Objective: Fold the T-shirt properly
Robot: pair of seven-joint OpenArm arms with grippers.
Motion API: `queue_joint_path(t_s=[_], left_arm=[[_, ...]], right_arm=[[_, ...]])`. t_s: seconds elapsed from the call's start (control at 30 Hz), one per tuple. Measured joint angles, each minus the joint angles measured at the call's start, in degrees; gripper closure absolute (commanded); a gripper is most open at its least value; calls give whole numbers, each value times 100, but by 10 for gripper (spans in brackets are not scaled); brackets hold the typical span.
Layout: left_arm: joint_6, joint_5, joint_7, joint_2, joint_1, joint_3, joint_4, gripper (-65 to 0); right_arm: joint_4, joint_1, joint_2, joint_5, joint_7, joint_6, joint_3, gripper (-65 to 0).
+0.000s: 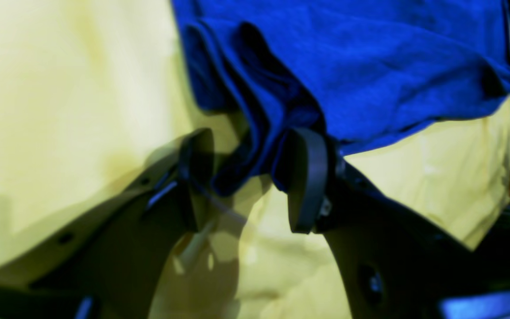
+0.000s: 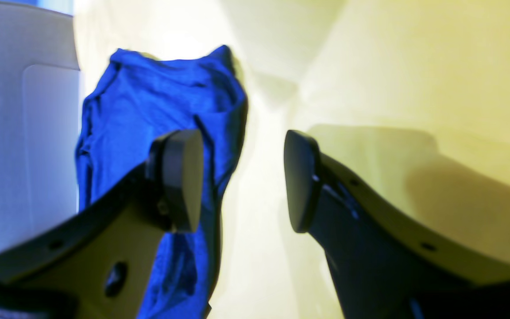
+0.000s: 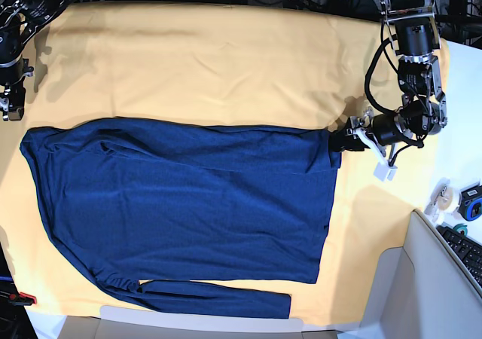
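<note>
Left wrist: left gripper [image 1: 248,177] part open astride a bunched hem corner of the dark navy-blue soft knit T-shirt [image 1: 361,66], nothing clamped. Right wrist: right gripper [image 2: 241,181] agape, empty, beside the cloth. Base: shirt flat on yellow table cloth [image 3: 226,60]; fold barely begun, regrasp likely needed.

You have the T-shirt [image 3: 188,203] lying flat across the table cloth [image 3: 226,60], nearer the front edge. One sleeve [image 3: 218,300] runs along the front. Your left gripper [image 3: 340,141] sits at the shirt's right edge; your right gripper [image 3: 11,102] hangs beyond its left end, apart.
</note>
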Motion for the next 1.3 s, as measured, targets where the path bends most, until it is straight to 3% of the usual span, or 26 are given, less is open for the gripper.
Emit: queue_joint_path(t_s=[0.3, 0.6, 0.97, 1.3], left_arm=[[-2, -11, 15, -31, 2, -9, 2, -267], [-352, -179, 516, -57, -378, -964, 2, -267], [-367, -249, 623, 299, -295, -942, -28, -327], [-348, -234, 632, 323, -284, -942, -170, -335]], right_arm=[[0, 2, -35, 2, 17, 17, 2, -297], [0, 0, -229, 0, 13, 17, -7, -297], [0, 0, -267, 0, 13, 17, -28, -297], [-7, -2, -409, 0, -31, 15, -39, -297]])
